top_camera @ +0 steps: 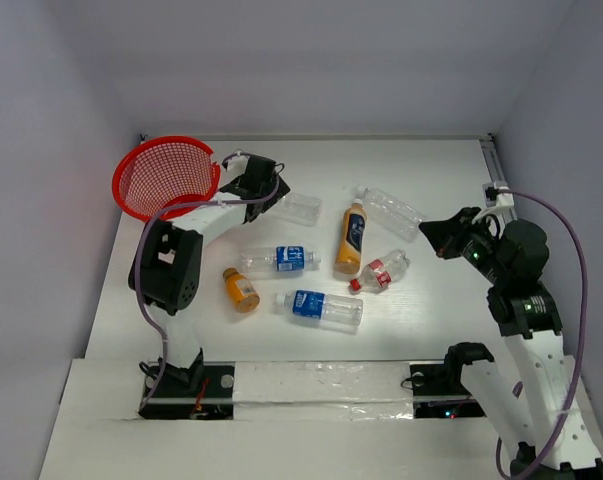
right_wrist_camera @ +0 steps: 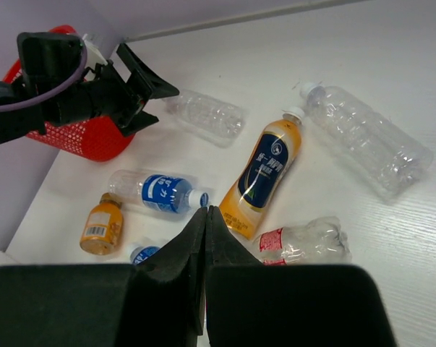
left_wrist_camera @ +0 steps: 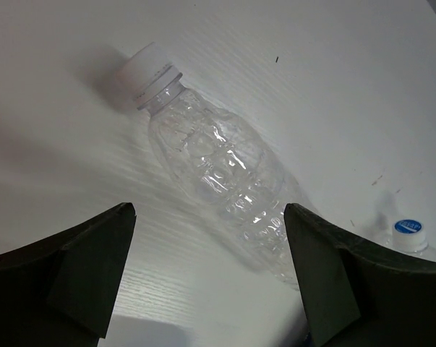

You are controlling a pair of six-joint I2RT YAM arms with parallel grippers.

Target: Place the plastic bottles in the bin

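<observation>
Red mesh bin (top_camera: 166, 178) stands at the upper left of the overhead frame, on the white table (top_camera: 431, 330). Your left gripper (top_camera: 266, 190) sits just right of its rim with the jaws spread wide. In the wrist view they stand to either side of an unlabelled clear bottle (left_wrist_camera: 218, 166) whose white cap points to the upper left; contact cannot be told. That bottle lies on its side on the table, outside the bin.

Six more bottles lie on the table, all outside the bin:
- a second clear bottle (top_camera: 393, 212), right of centre
- a tall orange bottle (top_camera: 351, 238) just beside it
- a red-labelled bottle (top_camera: 381, 272) below those
- a blue-labelled bottle (top_camera: 281, 260) at centre
- a lower blue-labelled bottle (top_camera: 321, 306) beneath it
- a small orange bottle (top_camera: 241, 290) to the left

Your right gripper (top_camera: 439, 236) hangs at the right of the frame — fingers pressed together, holding nothing.
</observation>
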